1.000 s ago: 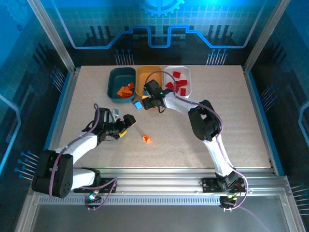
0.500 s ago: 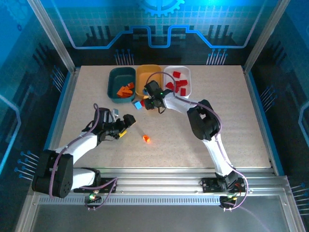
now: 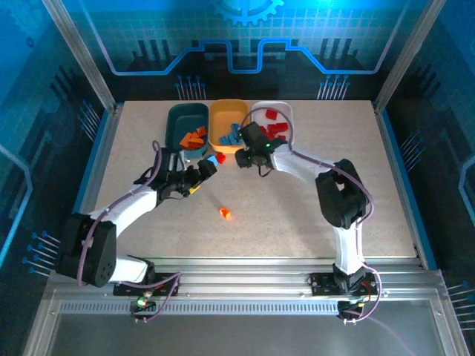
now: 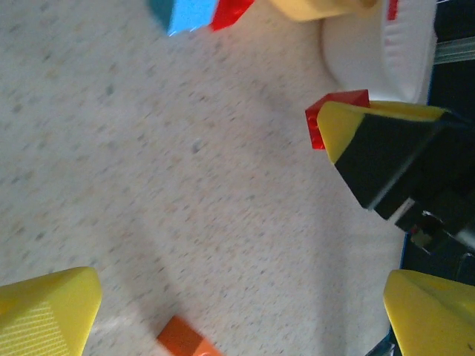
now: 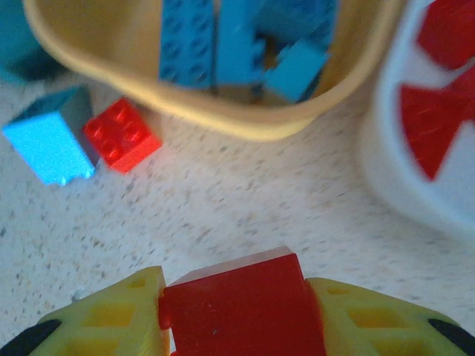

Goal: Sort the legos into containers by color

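Reaching near the yellow-orange tub (image 5: 237, 124), right gripper (image 5: 239, 330) clamps a red lego (image 5: 237, 297).

Red lego (image 5: 239, 295) in right tool (image 5: 236, 317)

Even bright light, wrist views blurred

In the right wrist view the bottom edge cuts off the held red brick (image 5: 241, 304) and the yellow fingers (image 5: 111, 319) clamping it. The yellow tub (image 5: 245, 127) runs off the top, and the blurred white tub (image 5: 393, 170) off the right. In the left wrist view what is probably the same red brick sits mostly hidden behind one of those fingers. There the bottom edge clips an orange brick (image 4: 185, 341) on the surface, and the top edge clips a light blue brick (image 4: 189, 13).
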